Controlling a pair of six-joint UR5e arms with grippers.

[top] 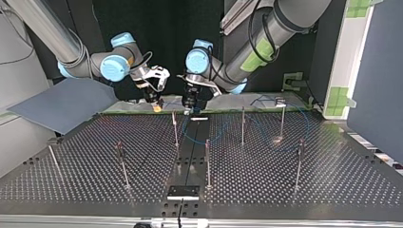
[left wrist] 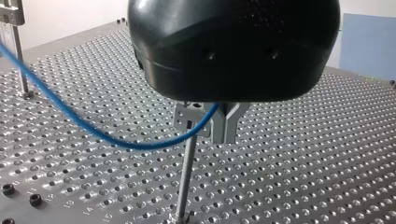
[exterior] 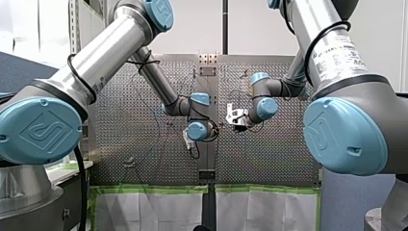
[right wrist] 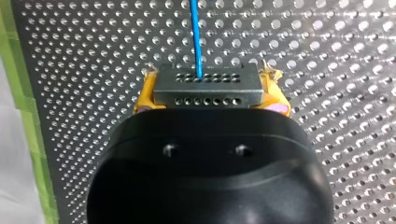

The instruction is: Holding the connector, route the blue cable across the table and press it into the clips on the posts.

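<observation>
In the right wrist view my right gripper (right wrist: 208,79) is shut with its yellow pads (right wrist: 275,95) on the dark connector (right wrist: 208,89). The blue cable (right wrist: 196,37) runs straight out of the connector, ahead of the gripper. In the left wrist view my left gripper (left wrist: 224,134) has its metal fingers shut on the blue cable (left wrist: 93,131). It holds the cable right beside the clip (left wrist: 188,119) on top of a post (left wrist: 186,177). The cable sags away from it in a low arc. In the top view my left gripper (top: 190,105) and my right gripper (top: 155,103) hang close together at the table's far edge.
Several thin posts stand on the perforated table, among them a post (top: 175,129) below the grippers, a post (top: 242,126) and a post (top: 298,164). Loose cable (top: 259,127) loops at the top view's right. A black plate (top: 183,192) lies at the near edge, a blue-grey sheet (top: 62,102) at the left.
</observation>
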